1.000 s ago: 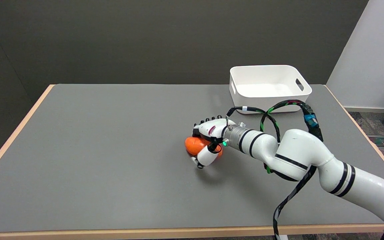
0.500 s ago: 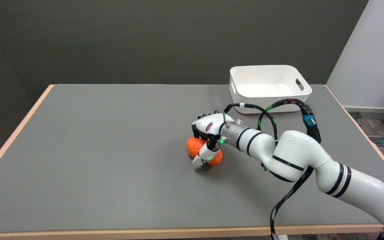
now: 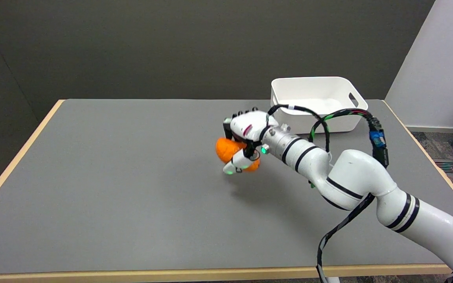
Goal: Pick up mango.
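- My right hand (image 3: 246, 135) held the mango (image 3: 228, 151) above the table (image 3: 112, 177), right of centre.
- Bin (image 3: 317, 103) sat on the table's far right corner, behind and right of my hand.

mango (image 3: 226, 149): bright orange, rounded, smooth skin. Held in the right hand (image 3: 244, 138), palm over its top, fingers (image 3: 236, 164) wrapped across its near side. Only the left end and a bit of the lower right show; the rest is hidden by the hand. It's off the grey counter (image 3: 132, 177), shadow on the surface below and to the right. Position: right of centre, mid-depth.
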### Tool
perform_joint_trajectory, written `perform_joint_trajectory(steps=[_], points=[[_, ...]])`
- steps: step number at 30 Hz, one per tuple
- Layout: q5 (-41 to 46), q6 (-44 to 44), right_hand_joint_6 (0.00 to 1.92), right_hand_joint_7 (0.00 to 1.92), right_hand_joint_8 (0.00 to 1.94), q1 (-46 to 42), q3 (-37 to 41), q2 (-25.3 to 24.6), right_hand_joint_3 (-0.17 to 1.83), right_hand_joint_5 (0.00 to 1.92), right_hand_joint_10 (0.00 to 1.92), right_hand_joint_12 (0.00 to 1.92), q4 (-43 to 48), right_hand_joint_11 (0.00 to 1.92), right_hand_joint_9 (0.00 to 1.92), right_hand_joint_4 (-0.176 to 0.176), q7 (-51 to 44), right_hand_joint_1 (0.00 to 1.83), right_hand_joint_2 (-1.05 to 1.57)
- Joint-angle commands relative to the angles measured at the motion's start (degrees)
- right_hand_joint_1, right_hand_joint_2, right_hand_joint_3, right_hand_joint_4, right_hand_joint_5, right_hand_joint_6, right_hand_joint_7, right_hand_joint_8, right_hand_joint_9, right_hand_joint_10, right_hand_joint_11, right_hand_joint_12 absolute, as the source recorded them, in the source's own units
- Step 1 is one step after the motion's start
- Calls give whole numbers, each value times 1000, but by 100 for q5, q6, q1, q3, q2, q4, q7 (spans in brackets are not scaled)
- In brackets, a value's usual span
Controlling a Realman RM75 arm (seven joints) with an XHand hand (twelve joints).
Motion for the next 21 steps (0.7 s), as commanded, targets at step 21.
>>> perform_joint_trajectory(steps=[21], points=[[-1186,-3970,1530,695,1570,2223,3582,-367,382,641,1921,1921,4670,299,907,-176,996,1172,1111]])
